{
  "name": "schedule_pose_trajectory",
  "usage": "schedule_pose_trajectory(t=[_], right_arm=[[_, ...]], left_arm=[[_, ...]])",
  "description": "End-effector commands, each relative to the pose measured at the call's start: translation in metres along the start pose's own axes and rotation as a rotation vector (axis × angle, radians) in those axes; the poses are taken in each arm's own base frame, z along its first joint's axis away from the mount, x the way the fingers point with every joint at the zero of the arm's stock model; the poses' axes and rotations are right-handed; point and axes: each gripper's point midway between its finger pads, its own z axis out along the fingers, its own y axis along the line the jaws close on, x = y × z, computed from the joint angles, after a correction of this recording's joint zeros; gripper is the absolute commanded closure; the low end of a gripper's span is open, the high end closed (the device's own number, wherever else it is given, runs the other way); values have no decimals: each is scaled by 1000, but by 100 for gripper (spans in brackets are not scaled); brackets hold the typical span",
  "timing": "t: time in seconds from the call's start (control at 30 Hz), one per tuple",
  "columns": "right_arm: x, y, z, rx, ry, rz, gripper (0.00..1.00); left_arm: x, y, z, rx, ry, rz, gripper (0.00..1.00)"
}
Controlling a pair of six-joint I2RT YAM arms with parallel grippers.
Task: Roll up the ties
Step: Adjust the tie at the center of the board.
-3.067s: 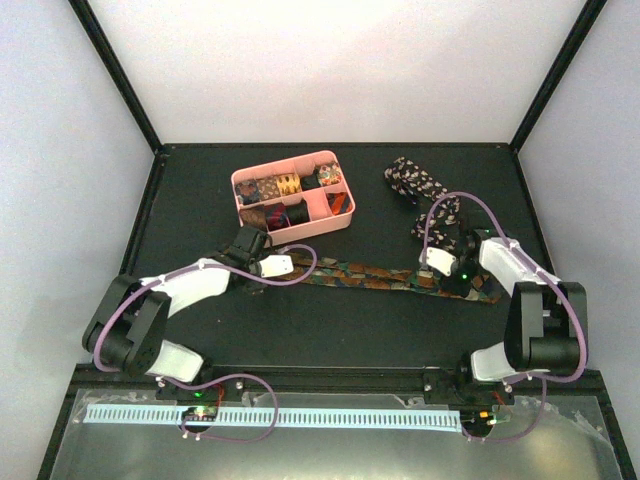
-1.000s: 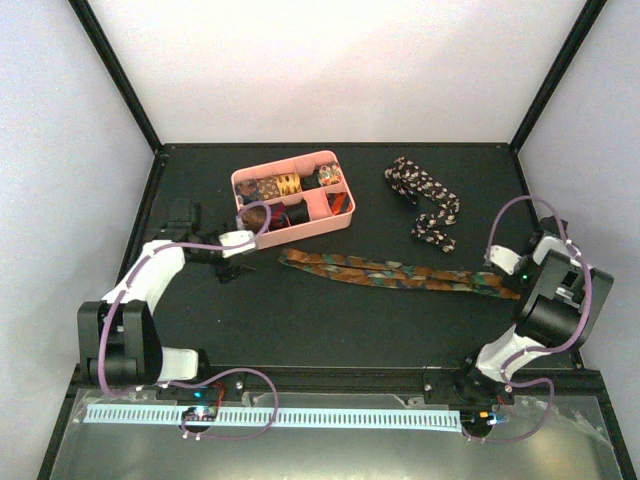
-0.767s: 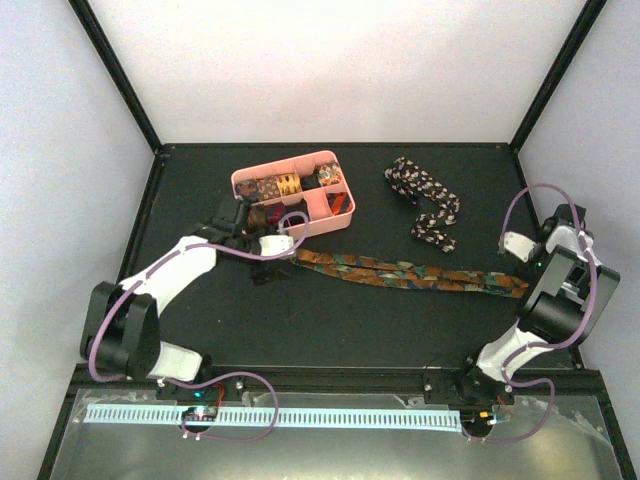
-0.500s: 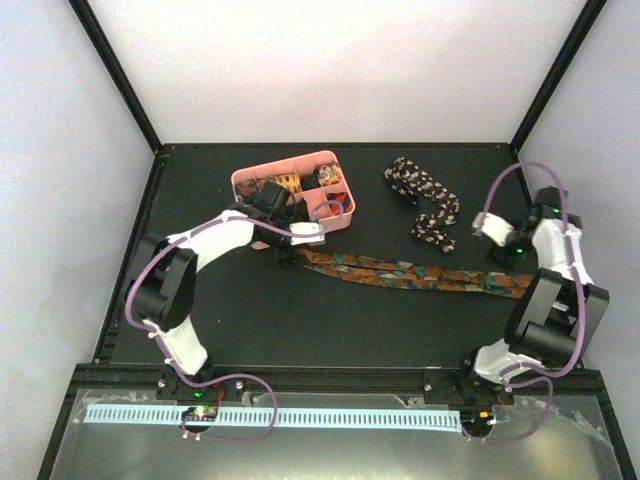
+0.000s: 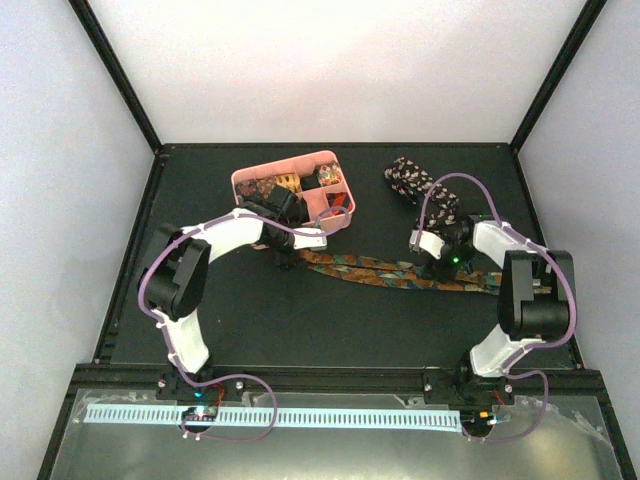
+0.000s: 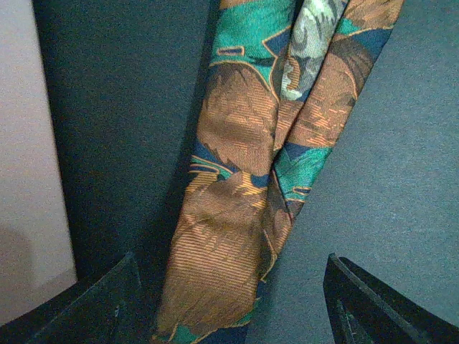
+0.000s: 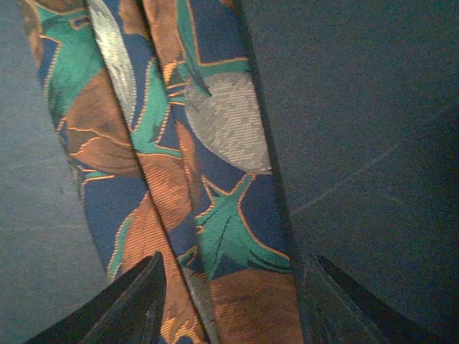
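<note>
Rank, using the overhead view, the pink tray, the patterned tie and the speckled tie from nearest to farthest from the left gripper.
1. Patterned tie: its left end lies right under the left gripper.
2. Pink tray: just behind the gripper, towards the back of the table.
3. Speckled tie: far off at the back right.

Under the left gripper [image 5: 285, 260] and right gripper [image 5: 440, 267] you've got a flat black table [image 5: 330, 330]. Beyond them: plain white walls [image 5: 330, 70] on 3 sides, w/ black frame posts [image 5: 120, 85] at the corners. At the table's near edge, a shiny metal shelf [image 5: 560, 445] w/ a pale blue strip [image 5: 300, 415]. Light's soft, even.
</note>
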Motion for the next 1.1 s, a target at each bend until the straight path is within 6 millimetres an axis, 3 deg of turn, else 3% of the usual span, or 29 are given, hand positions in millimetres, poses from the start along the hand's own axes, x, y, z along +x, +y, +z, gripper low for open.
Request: schedule_pose_trajectory(t=[0.0, 0.13, 0.27, 0.47, 0.7, 0.83, 1.07], right_arm=[[-10, -17, 5, 35, -23, 9, 48], [-5, -14, 13, 23, 7, -3, 56], [-3, -13, 15, 26, 20, -11, 73], [-3, -3, 4, 44, 15, -47, 82], [-2, 11, -7, 68, -7, -90, 91], [-1, 21, -9, 62, -16, -127, 91], [12, 19, 5, 41, 33, -123, 78]], left_arm=[[4, 10, 2, -18, 38, -25, 29], [4, 12, 4, -15, 43, -31, 31], [4, 13, 7, -11, 51, -41, 43], [-1, 3, -5, -5, 6, -28, 62], [0, -4, -23, -43, -32, -25, 71], [3, -19, -27, -5, -43, -24, 72], [17, -34, -22, 35, -13, -35, 69]])
